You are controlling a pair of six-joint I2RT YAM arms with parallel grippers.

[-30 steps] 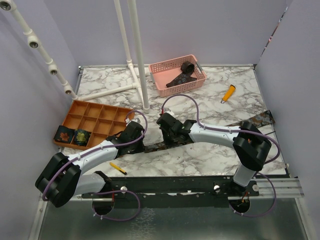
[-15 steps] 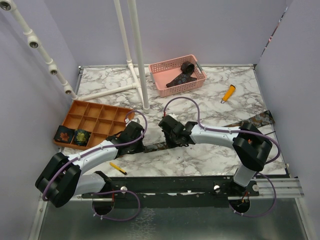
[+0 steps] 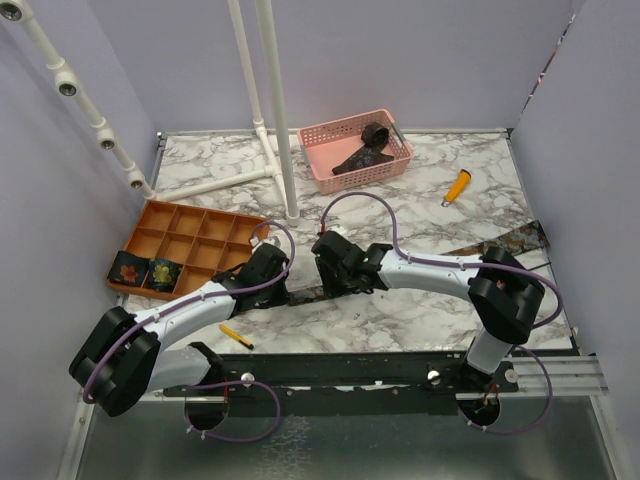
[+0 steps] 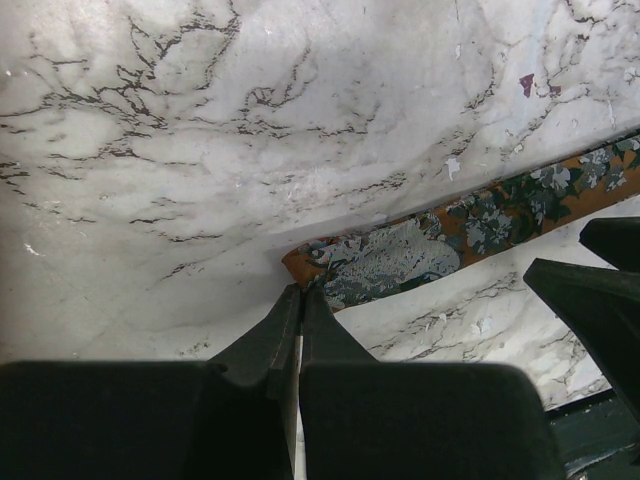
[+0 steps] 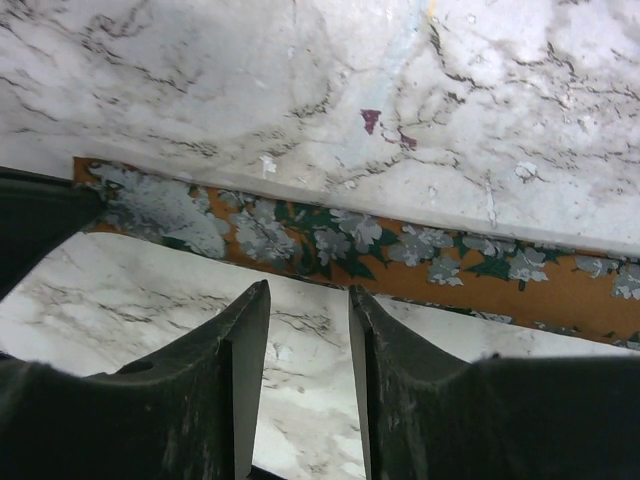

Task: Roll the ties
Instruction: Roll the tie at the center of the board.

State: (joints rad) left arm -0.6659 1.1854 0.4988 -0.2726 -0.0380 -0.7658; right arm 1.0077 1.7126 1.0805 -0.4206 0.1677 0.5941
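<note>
**A:** From above, where is the tie?

**B:** The long tie (image 3: 305,294) lies flat on the marble surface (image 3: 400,312). It starts at the left jaws, passes the right jaws and runs far off to their right. The two pairs sit near each other at the strip's left end. From up here I cannot tell how either pair stands.

**A:** What else is there?

**B:** Well to the left of the left jaws, a tray (image 3: 200,228) holds two rolled ties (image 3: 128,268) in side-by-side compartments. Far beyond the right jaws, a pink basket (image 3: 322,150) holds another dark tie (image 3: 362,152). An orange-handled tool (image 3: 456,186) lies well apart, beyond and to the right of the right jaws.

**A:** And the left wrist camera?

**B:** The left jaws are pressed together, fingertips (image 4: 283,315) right at the edge of the tie's end. I cannot tell whether cloth is caught between them. The strip is orange with grey-green flowers and runs away to the right. The right jaws' dark tips show at the right edge, just beside it.

**A:** The right wrist camera?

**B:** The right jaws are spread, with nothing between them. The tie crosses just beyond their tips, flat on the surface. The left jaws show as a dark shape at the left, over the strip's end.
</note>
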